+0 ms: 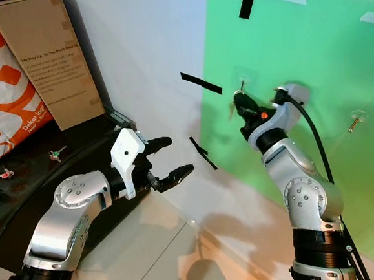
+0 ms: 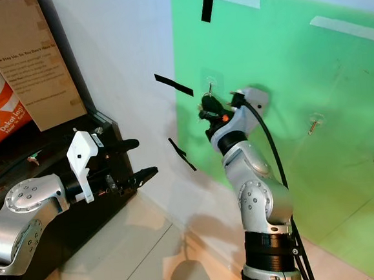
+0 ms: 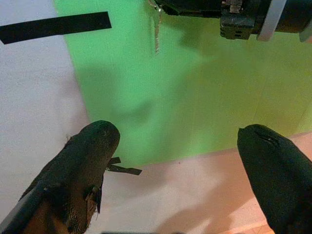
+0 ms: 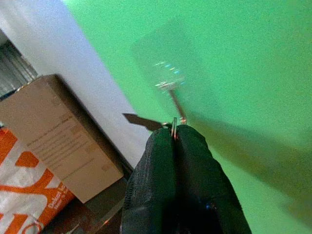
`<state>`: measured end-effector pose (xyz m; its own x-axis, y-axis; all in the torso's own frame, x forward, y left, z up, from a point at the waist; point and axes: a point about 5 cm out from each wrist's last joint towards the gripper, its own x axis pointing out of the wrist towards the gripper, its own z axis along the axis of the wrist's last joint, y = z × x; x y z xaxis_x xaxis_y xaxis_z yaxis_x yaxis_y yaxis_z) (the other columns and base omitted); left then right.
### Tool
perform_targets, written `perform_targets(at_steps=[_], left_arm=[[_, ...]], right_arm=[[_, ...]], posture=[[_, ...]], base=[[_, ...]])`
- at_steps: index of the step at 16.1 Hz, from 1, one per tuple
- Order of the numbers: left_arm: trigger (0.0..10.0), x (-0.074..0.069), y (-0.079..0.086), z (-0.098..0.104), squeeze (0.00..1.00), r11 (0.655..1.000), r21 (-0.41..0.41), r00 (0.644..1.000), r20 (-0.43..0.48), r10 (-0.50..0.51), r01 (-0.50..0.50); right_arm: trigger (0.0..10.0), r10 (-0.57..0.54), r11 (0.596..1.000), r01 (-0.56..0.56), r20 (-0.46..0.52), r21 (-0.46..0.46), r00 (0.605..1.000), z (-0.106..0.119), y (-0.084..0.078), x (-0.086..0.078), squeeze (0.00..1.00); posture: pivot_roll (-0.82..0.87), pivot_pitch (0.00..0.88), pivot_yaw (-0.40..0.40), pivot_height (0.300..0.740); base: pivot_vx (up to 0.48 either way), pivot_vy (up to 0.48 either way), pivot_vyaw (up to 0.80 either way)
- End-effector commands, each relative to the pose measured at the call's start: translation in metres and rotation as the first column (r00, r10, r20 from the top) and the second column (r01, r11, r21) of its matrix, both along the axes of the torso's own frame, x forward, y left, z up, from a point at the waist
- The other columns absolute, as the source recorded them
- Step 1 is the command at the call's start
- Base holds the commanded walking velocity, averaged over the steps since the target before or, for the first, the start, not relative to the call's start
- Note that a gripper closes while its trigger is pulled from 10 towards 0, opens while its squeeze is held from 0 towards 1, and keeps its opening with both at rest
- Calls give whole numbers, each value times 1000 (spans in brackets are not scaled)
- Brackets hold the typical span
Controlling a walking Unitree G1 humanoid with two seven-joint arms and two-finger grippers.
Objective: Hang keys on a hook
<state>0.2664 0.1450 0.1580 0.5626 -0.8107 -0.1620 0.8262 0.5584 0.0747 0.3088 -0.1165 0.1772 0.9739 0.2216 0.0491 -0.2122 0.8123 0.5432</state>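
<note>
In the left eye view, the right gripper (image 1: pixel 241 103) is up against the green sheet (image 1: pixel 336 57) on the wall. It is just below a clear hook (image 1: pixel 241 82). Its fingers are pressed together on the keys (image 1: pixel 235 107), which hang from its tip. Another hook (image 1: pixel 355 121) sits well off to the right. The left gripper (image 1: pixel 174 158) is held out low with its fingers apart, holding nothing. A cardboard box (image 1: pixel 47 57) and an orange bag (image 1: pixel 2 96) stand on a dark shelf (image 1: pixel 77 139).

In the left wrist view, two black fingers (image 3: pixel 92 151) stand wide apart, and a key (image 3: pixel 157 29) dangles above.

In the right wrist view, the fingers (image 4: pixel 161 165) pinch a key ring (image 4: pixel 174 127) that touches the hook's metal pin (image 4: pixel 176 105).
</note>
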Motion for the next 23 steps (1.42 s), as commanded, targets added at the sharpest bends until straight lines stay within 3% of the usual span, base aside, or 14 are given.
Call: perform_targets(at_steps=[1,5,11,13,16,17,21,23], left_arm=[[10000,2,3,5,0,1000,4,1000,17,7,-7],[10000,2,6,-5,0,1000,7,1000,3,11,-11],[10000,4,4,-3,0,1000,3,1000,15,13,-13],[10000,4,4,-2,0,1000,0,1000,22,15,-15],[10000,6,4,0,0,1000,-11,999,29,30,-29],[10000,6,5,-1,0,999,-15,998,33,47,-47],[10000,7,10,-2,0,989,-34,989,33,145,-144],[10000,8,19,-8,0,962,-32,962,34,271,-270]], right_arm=[[10000,-10,1000,10,-18,23,1000,0,-2,2,0],[10000,-1,1000,3,-79,28,997,-11,-2,1,0],[10000,24,1000,-23,-97,14,995,-14,2,2,0],[10000,0,1000,0,-82,0,997,-12,0,3,1000],[10000,25,998,-24,5,-59,1000,-6,-4,-1,1000],[10000,46,989,-42,25,-142,999,-5,-4,-5,1000],[10000,22,954,-23,-5,-300,1000,-21,-13,-19,1000],[10000,11,932,-27,-48,-362,999,-37,-20,-27,1000]], posture=[[7,0,-16,740],[5,0,-18,740],[5,0,-19,740],[5,0,-19,740],[4,0,-19,740],[4,0,-19,740],[-10,0,-4,740],[-15,0,1,740]], base=[[0,0,0],[0,0,0],[0,0,0],[0,0,0],[0,0,0],[0,0,0],[0,0,0],[0,0,0]])
